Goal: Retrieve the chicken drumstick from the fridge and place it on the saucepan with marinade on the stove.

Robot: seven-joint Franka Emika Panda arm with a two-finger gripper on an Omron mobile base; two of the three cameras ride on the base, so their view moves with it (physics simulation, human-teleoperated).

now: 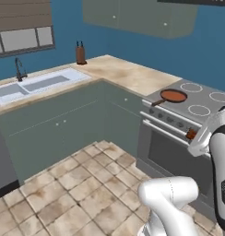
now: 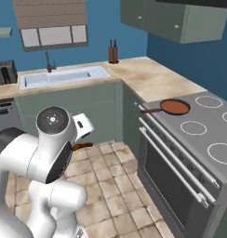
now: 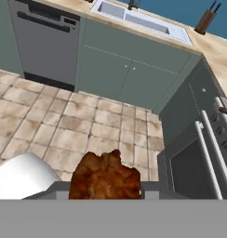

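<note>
Up close, jaws grip the chicken drumstick (image 3: pixel 105 176); base cameras show the saucepan (image 1: pixel 173 96) on the stove (image 1: pixel 211 107).

The drumstick (image 3: pixel 105 175) was mottled reddish-brown. The marinade (image 2: pixel 175 107) was a flat orange-brown inside the dark-rimmed saucepan (image 2: pixel 163 109). The stove (image 2: pixel 199 139) was grey with white burner rings. The cabinets (image 1: pixel 59 124) were pale green, the walls (image 1: pixel 146 50) blue, the worktop (image 2: pixel 152 79) marbled beige, the floor (image 1: pixel 77 189) tan tiles.
</note>
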